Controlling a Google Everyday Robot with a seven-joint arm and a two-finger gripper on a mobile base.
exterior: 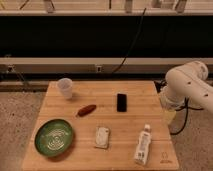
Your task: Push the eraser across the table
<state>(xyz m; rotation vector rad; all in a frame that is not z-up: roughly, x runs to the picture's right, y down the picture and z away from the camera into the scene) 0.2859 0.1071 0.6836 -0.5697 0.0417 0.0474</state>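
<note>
The eraser [121, 102] is a small flat black block lying upright-oblong a little right of the middle of the light wooden table [142, 90]. My white arm [186, 85] bulks at the table's right edge, well to the right of the eraser and apart from it. My gripper does not show; it is hidden behind or below the arm, open, and nothing from the table is in it.
A clear plastic cup [65, 87] stands at the back left. A reddish-brown sausage-shaped item [86, 110] lies left of the eraser. At the front lie a green plate [54, 137], a white packet [102, 136] and a white bottle [143, 145].
</note>
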